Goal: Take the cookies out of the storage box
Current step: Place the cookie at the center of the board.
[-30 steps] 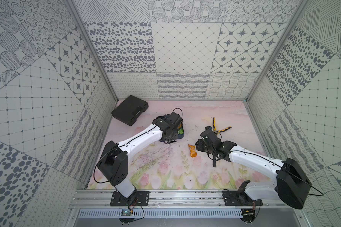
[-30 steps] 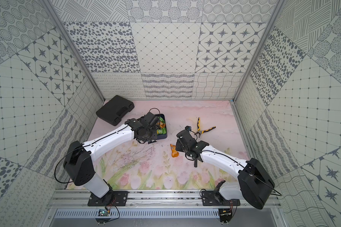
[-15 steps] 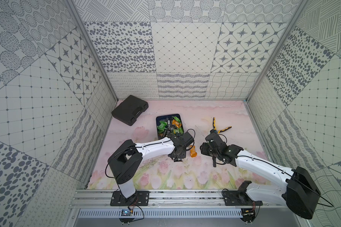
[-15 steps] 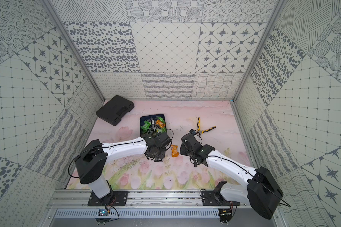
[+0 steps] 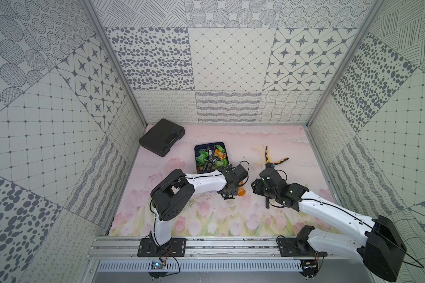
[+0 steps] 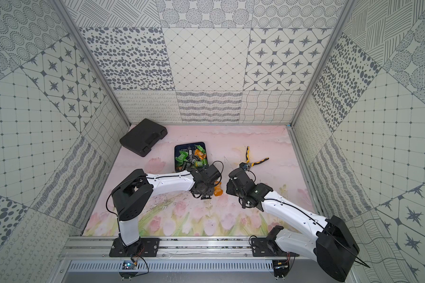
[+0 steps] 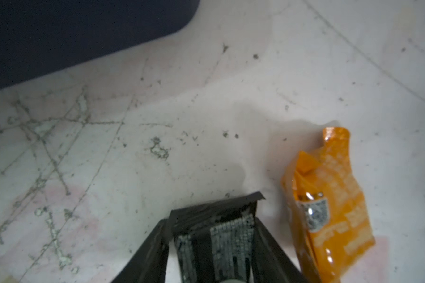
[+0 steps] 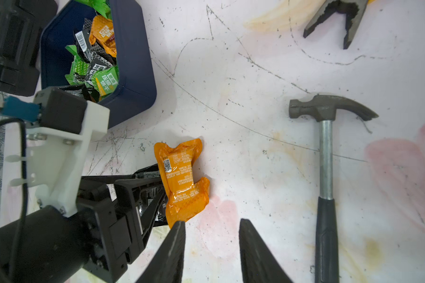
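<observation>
Half a second earlier my left arm was already low beside the orange packet [image 8: 182, 178]; a second earlier it hung over the storage box [image 5: 198, 150]. By now the left gripper [image 7: 212, 229] had settled onto the worktop [image 5: 206, 215] at about 5 o'clock of that box, which stood mostly uncovered in both top views. The right arm had barely shifted.

The cookies [image 5: 211, 158] filled the navy tin in a crinkled heap of green, orange and black wrappers with white print. Two sat outside it. The orange packet lay flat at 3 o'clock of the left gripper. A black packet [image 7: 206, 210] sat between the left fingers, but I could not tell whether they pinched it or had let go. The right gripper [image 8: 211, 222] hovered near the orange packet, its fingers spread with nothing between them.

In the top views my right arm hid most of the hammer [image 8: 326, 147]. The left wrist view was blurred and cut the box to one dark corner. The pliers [image 5: 271, 159] lay at 3 o'clock of the box, and the black case [image 5: 161, 139] at 10 o'clock.
</observation>
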Motion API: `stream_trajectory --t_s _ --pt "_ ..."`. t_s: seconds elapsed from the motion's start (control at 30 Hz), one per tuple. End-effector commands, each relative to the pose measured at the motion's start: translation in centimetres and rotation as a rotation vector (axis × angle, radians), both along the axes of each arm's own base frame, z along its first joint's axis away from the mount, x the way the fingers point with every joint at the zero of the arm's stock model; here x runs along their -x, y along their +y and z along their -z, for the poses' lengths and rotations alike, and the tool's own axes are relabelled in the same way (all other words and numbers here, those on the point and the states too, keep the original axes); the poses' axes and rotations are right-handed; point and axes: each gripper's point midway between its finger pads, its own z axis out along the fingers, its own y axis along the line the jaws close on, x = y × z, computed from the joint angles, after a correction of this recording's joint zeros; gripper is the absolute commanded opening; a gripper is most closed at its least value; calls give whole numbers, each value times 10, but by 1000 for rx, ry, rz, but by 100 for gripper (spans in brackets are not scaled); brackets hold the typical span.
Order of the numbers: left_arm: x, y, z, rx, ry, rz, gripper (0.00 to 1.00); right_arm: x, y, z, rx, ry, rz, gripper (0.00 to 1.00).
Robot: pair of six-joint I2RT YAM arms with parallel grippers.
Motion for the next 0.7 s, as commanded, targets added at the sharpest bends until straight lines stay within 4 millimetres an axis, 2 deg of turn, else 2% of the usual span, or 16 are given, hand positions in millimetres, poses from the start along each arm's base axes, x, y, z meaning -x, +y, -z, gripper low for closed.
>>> stream_trajectory --t_s 0.0,0.13,0.3,0.37,0.53,0.67 --pt "2 2 -6 6 -11 -2 62 -4 -4 -9 0 -41 14 40" --pt "0 13 -36 32 -85 -31 67 -8 -2 -16 14 -63 -8 41" --pt "-6 33 -80 106 -170 -131 68 -18 13 -29 62 -105 -113 43" --pt "-11 49 -93 145 -187 -203 68 -26 22 -37 92 -137 -173 43" --pt "-26 107 -116 234 -221 -418 68 -46 54 -57 166 -243 -365 44" --pt "-27 151 -119 263 -218 -563 68 -60 82 -62 204 -299 -507 44"
